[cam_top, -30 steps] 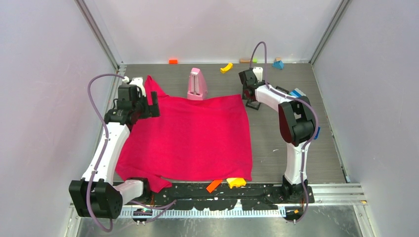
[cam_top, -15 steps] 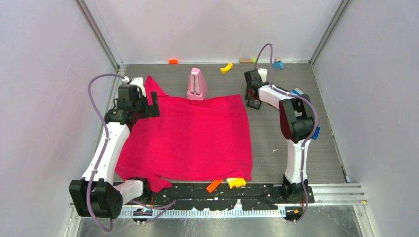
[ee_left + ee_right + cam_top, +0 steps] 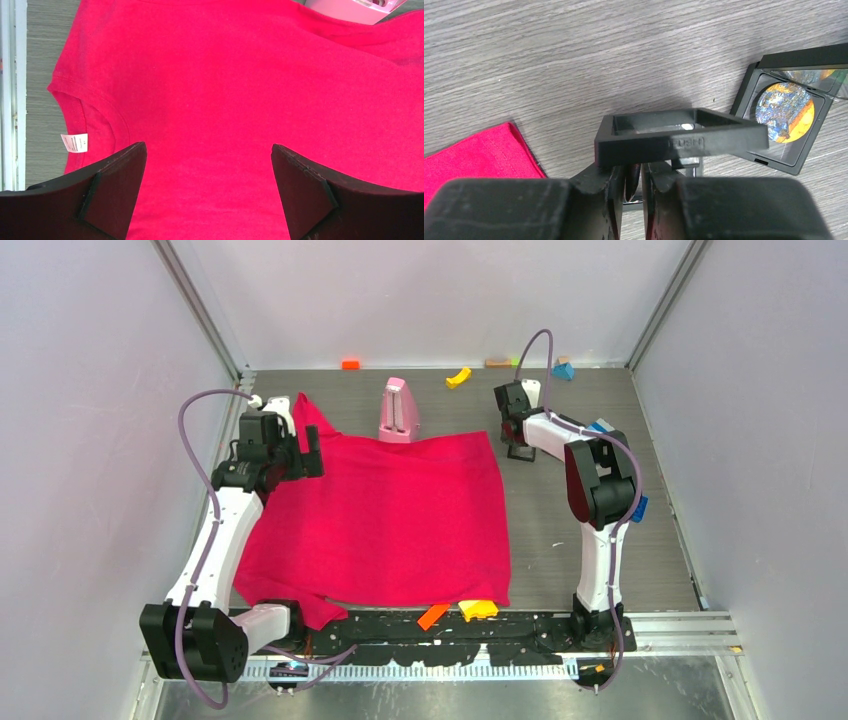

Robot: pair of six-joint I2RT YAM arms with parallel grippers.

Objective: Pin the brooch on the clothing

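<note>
Left claw [image 3: 207,165] wide, holding nothing, above the clothing [image 3: 225,90], which lies spread on the counter [image 3: 549,60] below and ahead of it, with the neck label [image 3: 74,142] to its left. Right claw [image 3: 640,180] narrow, pinched on a tilted black frame [image 3: 684,142]. A corner of the clothing lies to its left. Ahead-right, the brooch [image 3: 785,112], round and orange-blue, sits in an open black case [image 3: 774,160].

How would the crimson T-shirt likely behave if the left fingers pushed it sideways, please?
The T-shirt is probably floppy: it lies flat with soft wrinkles, so it would likely bunch rather than slide whole. It looks thin, so probably light.
</note>
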